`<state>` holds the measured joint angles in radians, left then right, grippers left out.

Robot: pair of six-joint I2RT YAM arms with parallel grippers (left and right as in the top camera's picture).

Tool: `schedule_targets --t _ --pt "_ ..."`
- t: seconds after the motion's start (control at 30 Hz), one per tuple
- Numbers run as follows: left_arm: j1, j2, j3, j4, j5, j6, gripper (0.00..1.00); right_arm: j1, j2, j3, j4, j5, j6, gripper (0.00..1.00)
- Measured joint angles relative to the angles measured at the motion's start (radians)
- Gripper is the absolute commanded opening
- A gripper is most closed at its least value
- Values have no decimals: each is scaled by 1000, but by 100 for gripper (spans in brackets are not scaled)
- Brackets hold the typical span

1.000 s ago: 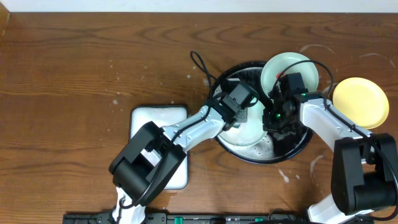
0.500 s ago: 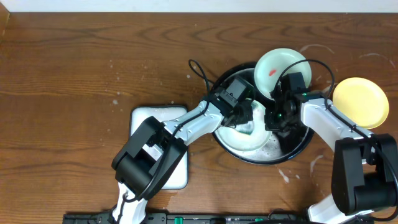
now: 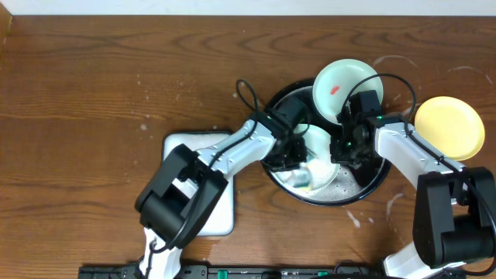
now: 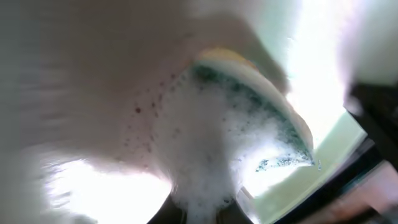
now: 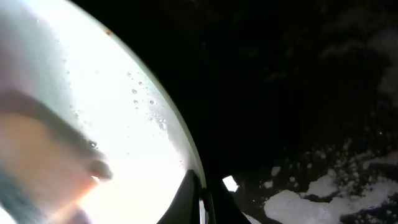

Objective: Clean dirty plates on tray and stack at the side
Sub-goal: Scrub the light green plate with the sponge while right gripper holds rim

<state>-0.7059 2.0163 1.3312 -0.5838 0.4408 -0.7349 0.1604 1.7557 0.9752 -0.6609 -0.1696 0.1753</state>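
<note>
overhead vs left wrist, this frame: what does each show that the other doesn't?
Overhead only: the yellow plate on the table right of the tray, the mint plate with a red smear at the tray's far edge, the white dish, and both arms.
Left wrist only: the sponge close up, yellow and green, covered in suds.
Both: the pale plate under the sponge, and the black tray.
</note>
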Motion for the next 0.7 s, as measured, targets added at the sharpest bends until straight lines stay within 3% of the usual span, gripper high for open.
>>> schedule_targets --t 0.17,0.37,0.57,0.7 --pt "5 -38 -3 -28 -284 33 8 1 0 -1 -4 -29 0 1" --pt "-24 -39 -21 79 -480 86 8 7 3 -1 3 -58 0 1" --pt "-26 -38 -39 180 -522 108 8 7 3 -1 8 -59 0 1" --pt "-13 -28 -46 278 -446 109 8 6 3 -1 12 -56 -1 1"
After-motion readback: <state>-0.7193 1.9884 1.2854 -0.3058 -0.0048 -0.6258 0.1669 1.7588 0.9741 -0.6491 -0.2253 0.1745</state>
